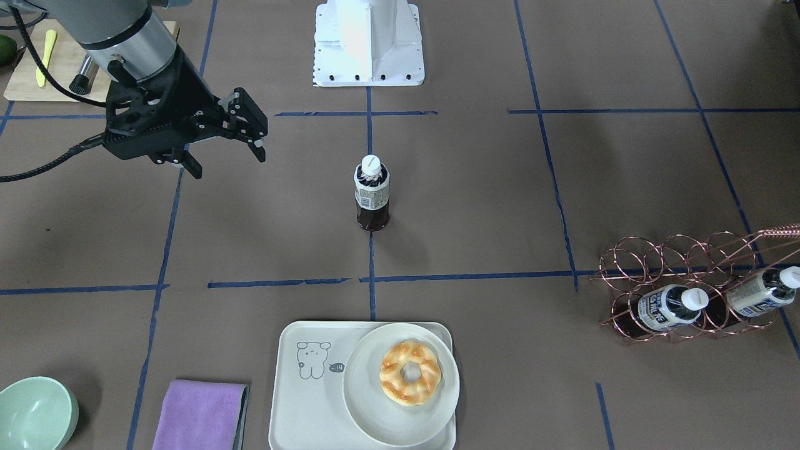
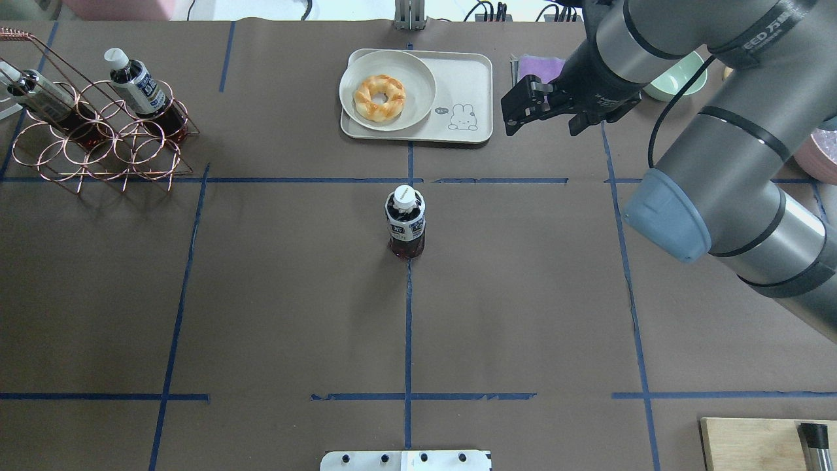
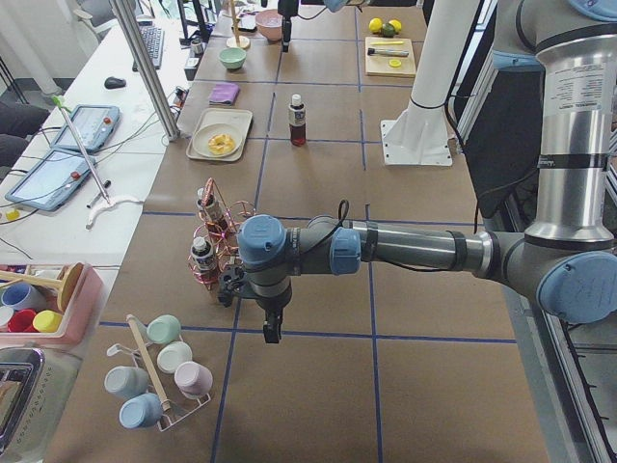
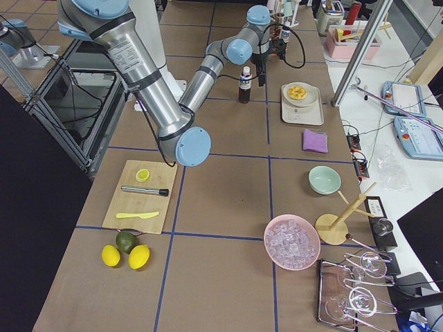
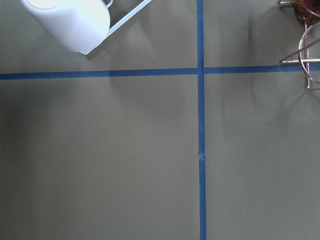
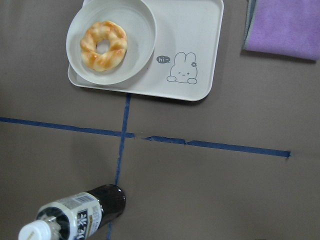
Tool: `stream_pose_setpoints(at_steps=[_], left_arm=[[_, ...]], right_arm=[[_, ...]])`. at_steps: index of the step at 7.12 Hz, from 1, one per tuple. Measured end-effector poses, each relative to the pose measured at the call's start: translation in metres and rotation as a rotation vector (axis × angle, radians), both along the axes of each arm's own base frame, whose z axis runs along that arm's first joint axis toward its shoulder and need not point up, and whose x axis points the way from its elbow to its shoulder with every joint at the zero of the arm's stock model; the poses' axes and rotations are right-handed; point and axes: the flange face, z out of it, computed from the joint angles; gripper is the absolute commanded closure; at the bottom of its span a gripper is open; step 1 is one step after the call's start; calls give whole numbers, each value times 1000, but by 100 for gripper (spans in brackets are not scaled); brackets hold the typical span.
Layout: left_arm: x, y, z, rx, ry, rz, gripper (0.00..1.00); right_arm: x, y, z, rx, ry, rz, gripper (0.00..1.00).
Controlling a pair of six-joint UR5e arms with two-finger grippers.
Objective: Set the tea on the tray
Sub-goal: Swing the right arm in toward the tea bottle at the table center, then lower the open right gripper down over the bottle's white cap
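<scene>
The tea [image 1: 372,194] is a small bottle of dark liquid with a white cap, standing upright at the table's middle; it also shows in the overhead view [image 2: 406,222] and at the bottom of the right wrist view [image 6: 75,217]. The off-white tray [image 1: 306,406] with the drawn rabbit lies beyond it [image 2: 467,85] [image 6: 200,50]. My right gripper [image 1: 253,128] hangs open and empty above the table, beside the tray's right end [image 2: 516,108] and apart from the bottle. My left gripper [image 3: 272,333] shows only in the exterior left view, near the wire rack; it is open.
A round white plate with a doughnut [image 1: 409,372] fills half the tray. A copper wire rack [image 2: 98,137] holds two more bottles. A purple cloth [image 1: 200,415], a green bowl [image 1: 34,415] and a wooden board [image 1: 25,81] lie around the right arm. A white mug [image 5: 70,22] lies under the left wrist.
</scene>
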Motion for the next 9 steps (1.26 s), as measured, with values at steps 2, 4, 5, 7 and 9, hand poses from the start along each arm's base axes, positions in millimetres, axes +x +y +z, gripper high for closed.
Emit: stream_pose_setpoints(at_steps=[2, 4, 5, 7, 9], left_arm=[[0, 0, -1, 2, 0, 1, 0], [0, 0, -1, 3, 0, 1, 0], [0, 0, -1, 3, 0, 1, 0], [0, 0, 0, 1, 0, 1, 0], [0, 0, 0, 1, 0, 1, 0]], right_arm=[[-33, 3, -22, -11, 4, 22, 0], [-66, 10, -38, -10, 20, 31, 0], [-80, 15, -47, -11, 45, 33, 0], [-98, 26, -64, -15, 88, 30, 1], [-112, 27, -72, -15, 105, 25, 1]])
